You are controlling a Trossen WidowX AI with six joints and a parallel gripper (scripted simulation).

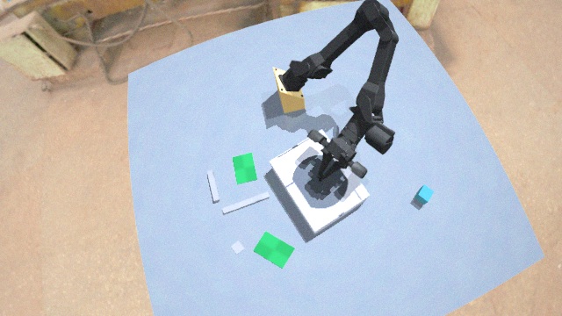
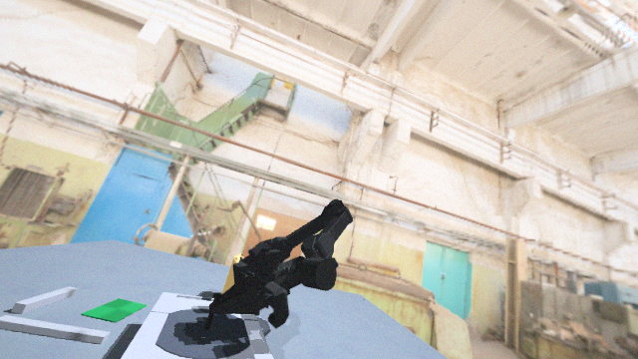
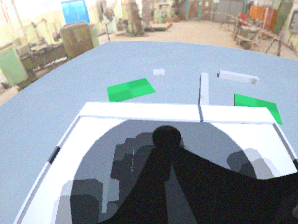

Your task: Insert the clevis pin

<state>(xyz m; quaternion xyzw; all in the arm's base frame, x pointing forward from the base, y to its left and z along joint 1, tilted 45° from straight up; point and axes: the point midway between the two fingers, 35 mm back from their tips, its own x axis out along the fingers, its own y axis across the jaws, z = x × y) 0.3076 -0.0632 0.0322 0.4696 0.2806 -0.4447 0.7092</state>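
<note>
Leaning out from its yellow mount [image 1: 294, 104], the black arm [image 1: 382, 57] [image 2: 324, 224] reaches over the rimmed tray [image 1: 315, 221] [image 2: 159, 304] [image 3: 145, 111] on the blue desk [image 1: 189, 110] [image 2: 100, 259] [image 3: 150, 55]. Its gripper [image 1: 321, 177] [image 2: 210, 315] [image 3: 164, 152] is nearly closed, pinching the clevis pin [image 3: 166, 136], whose round, dark head shows at the fingertips. The pin is over the middle part of the wide aluminium disc [image 1: 322, 203] [image 2: 166, 334] [image 3: 95, 160], which lies flat inside the tray under patchy shadows. I cannot tell whether the pin's shank is in the hole; everything there is too dark. Beside the tray lie a long pale bar [image 1: 246, 204] [image 2: 52, 329] [image 3: 204, 90] and a shorter one [image 1: 212, 186] [image 2: 44, 299] [image 3: 237, 77], with two green patches near them. Well apart, across the tray from the bars, sits a small cyan block [image 1: 424, 194].
</note>
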